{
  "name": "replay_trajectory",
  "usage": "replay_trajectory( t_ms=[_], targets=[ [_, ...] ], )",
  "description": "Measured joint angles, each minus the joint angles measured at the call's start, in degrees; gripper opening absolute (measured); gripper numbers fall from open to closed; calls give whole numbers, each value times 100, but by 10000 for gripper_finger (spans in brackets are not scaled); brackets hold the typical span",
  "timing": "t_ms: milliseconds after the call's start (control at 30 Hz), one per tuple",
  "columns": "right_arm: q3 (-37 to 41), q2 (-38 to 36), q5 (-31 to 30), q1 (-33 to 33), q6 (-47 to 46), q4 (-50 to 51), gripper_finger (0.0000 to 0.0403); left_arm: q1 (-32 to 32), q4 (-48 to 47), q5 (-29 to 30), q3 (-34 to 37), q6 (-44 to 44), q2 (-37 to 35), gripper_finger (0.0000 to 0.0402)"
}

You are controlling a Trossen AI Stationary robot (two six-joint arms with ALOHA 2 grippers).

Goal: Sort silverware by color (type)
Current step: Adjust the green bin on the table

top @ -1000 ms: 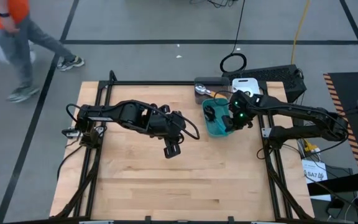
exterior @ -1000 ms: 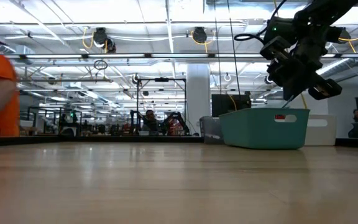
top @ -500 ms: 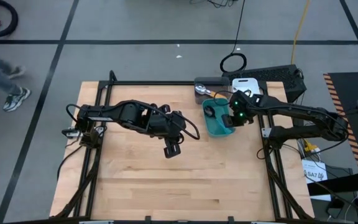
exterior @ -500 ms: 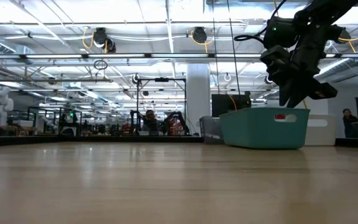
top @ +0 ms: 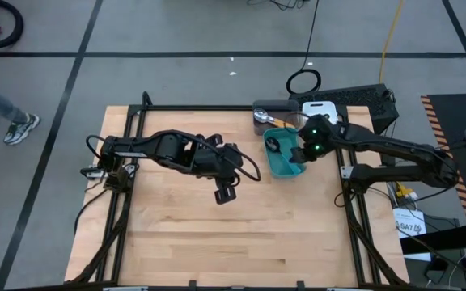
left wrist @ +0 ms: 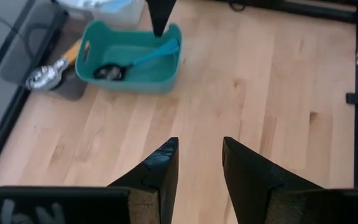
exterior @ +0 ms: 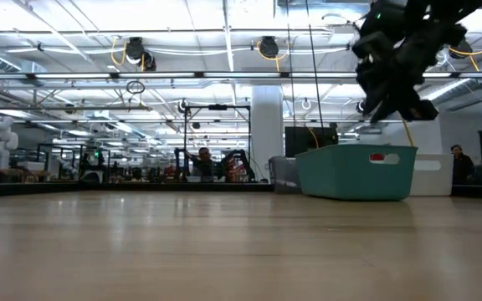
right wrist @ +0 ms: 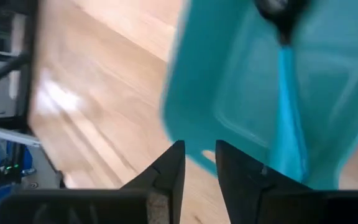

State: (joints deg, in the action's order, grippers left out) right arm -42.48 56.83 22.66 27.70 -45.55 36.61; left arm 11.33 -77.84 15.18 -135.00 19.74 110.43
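High view shows the right gripper [top: 299, 155] hovering empty, fingers slightly parted, over the teal bin [top: 279, 164] at two o'clock, where a blue-handled spoon [left wrist: 143, 60] lies sorted (left gripper [top: 225, 194] waits mid-table, parted, empty).

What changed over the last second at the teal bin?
The right gripper lifted slightly above the teal plastic bin and its jaws parted; they now stand empty over the light-blue-handled utensil lying in the bin. Whether it let that utensil go is unclear. The left gripper stayed mid-table, jaws apart. The bin did not move.
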Motion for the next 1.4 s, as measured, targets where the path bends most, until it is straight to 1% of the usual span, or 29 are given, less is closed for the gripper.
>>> replay_trajectory(
  t_ms=[100, 233, 333, 433, 500, 600, 667, 800, 900, 1067, 1133, 1200, 1300, 1367, 1400],
  targets=[
    [-177, -378, -177, -161, 184, -36, 77, 0, 237, 22, 0, -208, 0, 111],
    [-478, -845, -410, -441, 459, -64, 58, 0, 477, 7, 0, -574, -7, 63],
    [-704, -1139, -667, -678, 595, -73, 36, 3, 478, -4, 0, -620, -58, 25],
    [-877, -1349, -769, -896, 848, -122, 9, 4, 468, -7, -4, -621, -68, 5],
    [-970, -1448, -762, -1003, 1082, -177, 4, 2, 423, -9, -4, -691, -61, 5],
    [-1055, -1519, -740, -1098, 1483, -224, 8, 2, 432, -11, -4, -812, -63, 9],
    [-1060, -1541, -630, -1121, 1644, -216, 8, 2, 440, -13, -4, -703, -63, 9],
    [-1060, -1535, -623, -1123, 1654, -60, 4, 2, 502, -17, -4, -91, -61, 10],
    [-1060, -1475, -911, -1123, 1436, 425, 1, 0, 491, -20, -4, -12, -61, 10],
    [-1060, -1111, -1628, -1120, 1584, 1658, 1, -56, 489, -14, -2, -140, -61, 10],
    [-1060, -918, -1751, -1118, 1651, 1906, 1, -96, 489, -12, 0, -162, -61, 10],
    [-1048, -722, -1851, -1119, 1697, 1993, 1, -137, 492, -8, 0, -158, -61, 10],
    [-850, -413, -1956, -1117, 1728, 1774, 1, -192, 489, -6, 0, -158, -61, 10],
    [-668, -190, -1946, -1117, 1732, 1590, 1, -229, 474, 0, 0, -202, -61, 10],
    [-596, -92, -1896, -1117, 1719, 1545, 1, -246, 453, 10, 0, -358, -61, 10]
  ],
)
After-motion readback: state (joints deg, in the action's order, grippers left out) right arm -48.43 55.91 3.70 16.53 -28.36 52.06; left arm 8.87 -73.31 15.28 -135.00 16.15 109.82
